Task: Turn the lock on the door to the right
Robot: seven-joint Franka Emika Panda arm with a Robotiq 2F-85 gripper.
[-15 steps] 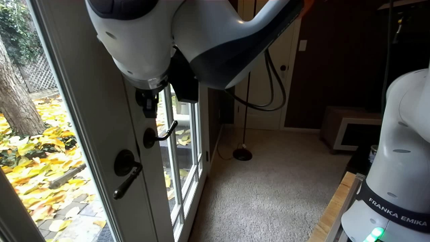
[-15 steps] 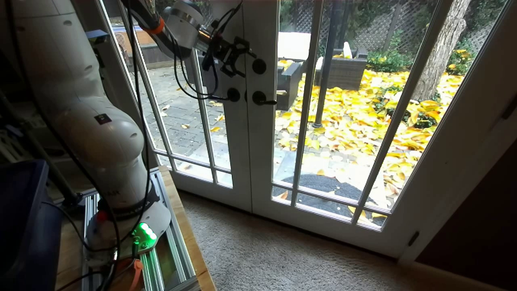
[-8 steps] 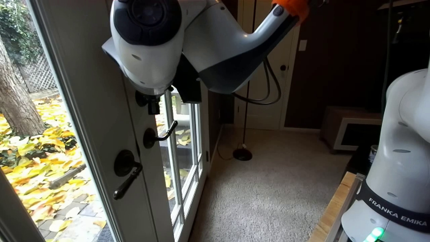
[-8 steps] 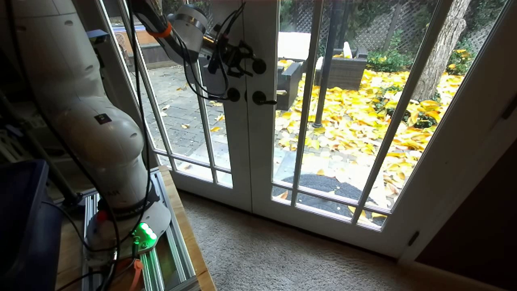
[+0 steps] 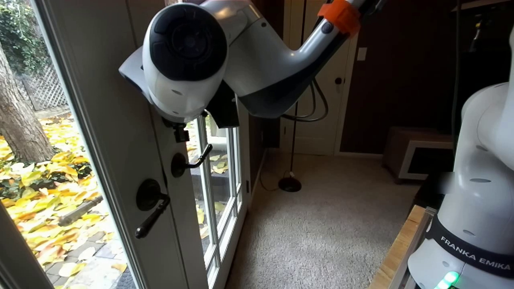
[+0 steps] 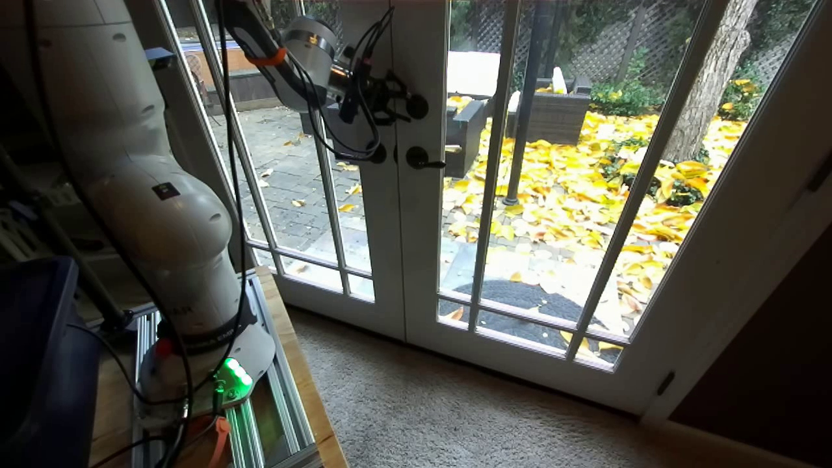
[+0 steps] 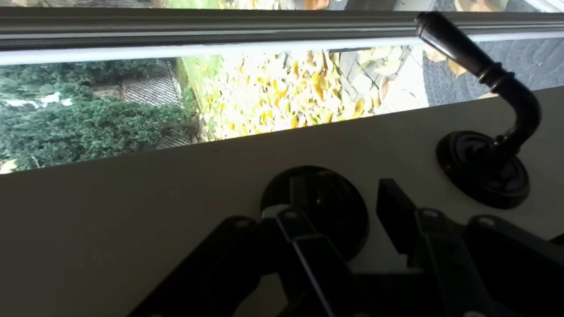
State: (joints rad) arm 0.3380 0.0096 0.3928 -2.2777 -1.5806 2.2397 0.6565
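The lock (image 7: 341, 207) shows in the wrist view as a round black plate on the white frame of the door (image 7: 132, 229). It is too dark to make out its thumb-turn. My gripper (image 7: 343, 189) is open in front of it, its jaws part-way apart. The left finger overlaps the plate, while the right finger stands just past the plate's right edge. The gap shows the plate and white wood. In an exterior view, the gripper (image 6: 404, 102) is right at the lock (image 6: 418, 106). In an exterior view, the gripper (image 5: 181, 135) and wrist hide most of the plate.
A curved black lever handle (image 7: 480, 70) juts out to the right of the lock in the wrist view. Two lever handles, one on each door leaf, sit below the lock: a near lever (image 5: 150, 212) and a far lever (image 5: 196, 161). Cables (image 6: 325, 130) hang from the arm.
My gripper has stayed close to the lock, with the wrist tilting over. Its fingers have come closer together. The lever handles have not moved.
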